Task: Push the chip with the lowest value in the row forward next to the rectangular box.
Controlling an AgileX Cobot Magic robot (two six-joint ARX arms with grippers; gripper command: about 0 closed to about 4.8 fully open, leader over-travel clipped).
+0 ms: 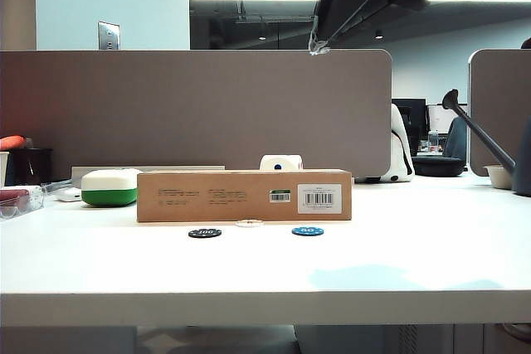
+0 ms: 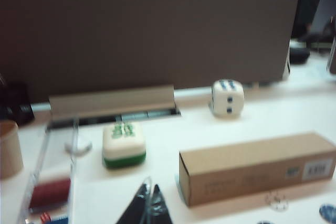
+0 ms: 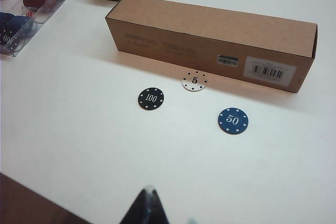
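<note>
The white chip (image 3: pixel 195 81), marked 5, lies close in front of the long brown rectangular box (image 3: pixel 210 38), with a narrow gap between them. It sits ahead of the row's other two chips, the black 100 chip (image 3: pixel 151 98) and the blue 50 chip (image 3: pixel 233 120). From the front, the white chip (image 1: pixel 249 223) lies at the foot of the box (image 1: pixel 244 196). My right gripper (image 3: pixel 149 192) is shut and empty, high above the table on the near side of the chips. My left gripper (image 2: pixel 149 190) is shut and empty too, raised left of the box (image 2: pixel 252 166).
A white-and-green case (image 1: pixel 109 186) and a large die (image 1: pixel 280 162) stand behind the box. A clear tray of chips (image 3: pixel 21 19) sits at the far left. A grey partition (image 1: pixel 195 109) closes the back, and a watering can (image 1: pixel 498 147) stands at the right.
</note>
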